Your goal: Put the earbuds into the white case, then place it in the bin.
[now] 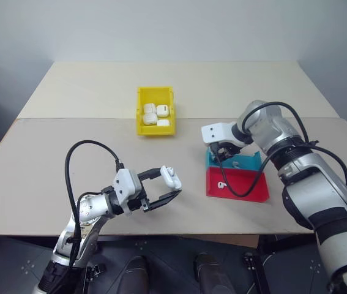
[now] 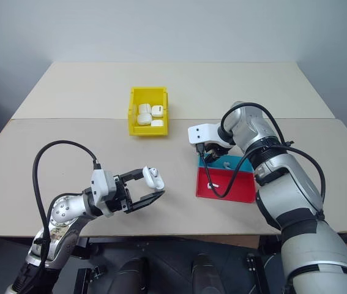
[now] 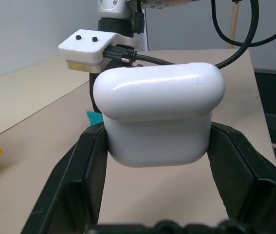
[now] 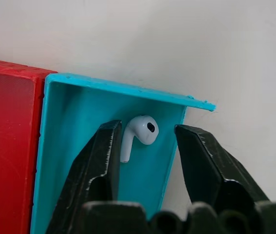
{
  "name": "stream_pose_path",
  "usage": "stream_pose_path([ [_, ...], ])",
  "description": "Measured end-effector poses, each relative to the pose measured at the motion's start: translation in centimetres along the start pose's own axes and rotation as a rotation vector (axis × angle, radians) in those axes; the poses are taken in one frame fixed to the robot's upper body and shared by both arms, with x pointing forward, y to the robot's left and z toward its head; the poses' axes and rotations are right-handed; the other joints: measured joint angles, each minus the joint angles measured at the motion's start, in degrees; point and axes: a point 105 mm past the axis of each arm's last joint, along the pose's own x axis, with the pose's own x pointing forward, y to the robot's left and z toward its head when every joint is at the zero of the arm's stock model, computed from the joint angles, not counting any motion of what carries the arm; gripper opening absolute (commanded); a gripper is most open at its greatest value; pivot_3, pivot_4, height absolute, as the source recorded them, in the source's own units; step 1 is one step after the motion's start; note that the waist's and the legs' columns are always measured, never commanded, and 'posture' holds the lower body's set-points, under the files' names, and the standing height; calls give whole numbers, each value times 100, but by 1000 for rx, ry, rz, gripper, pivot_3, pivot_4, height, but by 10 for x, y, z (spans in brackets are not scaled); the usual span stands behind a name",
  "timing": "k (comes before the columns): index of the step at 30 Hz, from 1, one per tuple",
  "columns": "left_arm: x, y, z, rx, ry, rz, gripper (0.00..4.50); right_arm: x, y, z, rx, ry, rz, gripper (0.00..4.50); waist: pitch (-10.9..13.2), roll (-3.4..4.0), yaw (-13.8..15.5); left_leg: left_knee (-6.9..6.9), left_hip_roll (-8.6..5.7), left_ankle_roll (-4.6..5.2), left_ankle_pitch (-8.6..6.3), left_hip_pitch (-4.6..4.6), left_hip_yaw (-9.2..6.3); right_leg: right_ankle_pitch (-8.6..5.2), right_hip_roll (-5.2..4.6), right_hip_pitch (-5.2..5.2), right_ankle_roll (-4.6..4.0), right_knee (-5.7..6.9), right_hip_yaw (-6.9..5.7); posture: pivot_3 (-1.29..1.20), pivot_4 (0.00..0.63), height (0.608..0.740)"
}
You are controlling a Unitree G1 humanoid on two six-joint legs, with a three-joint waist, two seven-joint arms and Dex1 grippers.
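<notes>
Left gripper (image 1: 161, 187) found closed on the case (image 1: 171, 177), held above the table (image 1: 51, 177) near its 7 o'clock edge, lid apparently hinged open; fingers (image 3: 86, 165) clamped on the two side walls of the lower body, seen in the left wrist view.

Right gripper (image 4: 145, 151) found pointing steeply down into the blue tray (image 4: 79, 146), at about 4 o'clock from the bin (image 1: 155, 110); jaws partly open and straddling one earbud (image 4: 138, 134), nothing gripped as yet; contact between either finger and the bud not determinable.

Second earbud (image 1: 221, 185) noted lying in the red tray (image 1: 246, 184), just on the near side of the blue one.

Bin noted at table centre, already holding several white cases (image 1: 155, 114).

Earbud judged very light, rigid, glossy and slippery; liable to squirt from the pads or skate across the tray floor; best taken across the bulb or the upper stem, squarely and gently.

Case judged light, hard and smooth; side-wall hold judged sound, leaving the opening free.
</notes>
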Motion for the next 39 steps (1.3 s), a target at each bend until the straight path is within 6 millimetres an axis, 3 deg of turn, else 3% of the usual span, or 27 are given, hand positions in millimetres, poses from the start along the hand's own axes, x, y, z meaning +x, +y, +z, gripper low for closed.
stream_pose_path([
  [10,1,-2,-1,2,7,-10,2787,0,0,-1,-3,7,-1,2319,0,0,1,0,0,0,0,0,0,0,0,0,0,1,0,0,150,740],
  [13,1,-3,-1,2,7,-13,2787,1,1,-1,-4,7,0,1782,0,0,0,1,0,0,0,0,0,0,0,0,0,0,0,0,150,740],
  [14,1,-3,-1,2,7,-14,2787,2,2,-2,-2,7,2,1415,0,0,1,1,0,0,0,0,0,0,0,0,0,1,0,0,150,740],
  [29,2,-3,-2,2,7,-16,2787,4,4,-4,4,8,3,1415,0,0,0,1,0,0,0,1,0,0,0,1,0,2,0,0,150,740],
  [32,2,-3,-2,2,7,-16,2787,4,3,-4,4,7,0,850,0,0,-1,1,0,0,0,1,0,0,0,1,0,2,0,0,150,740],
  [39,2,-3,-2,1,8,-16,2787,4,3,-5,3,9,-11,850,0,0,0,1,0,0,0,2,0,0,0,2,0,2,0,0,150,740],
])
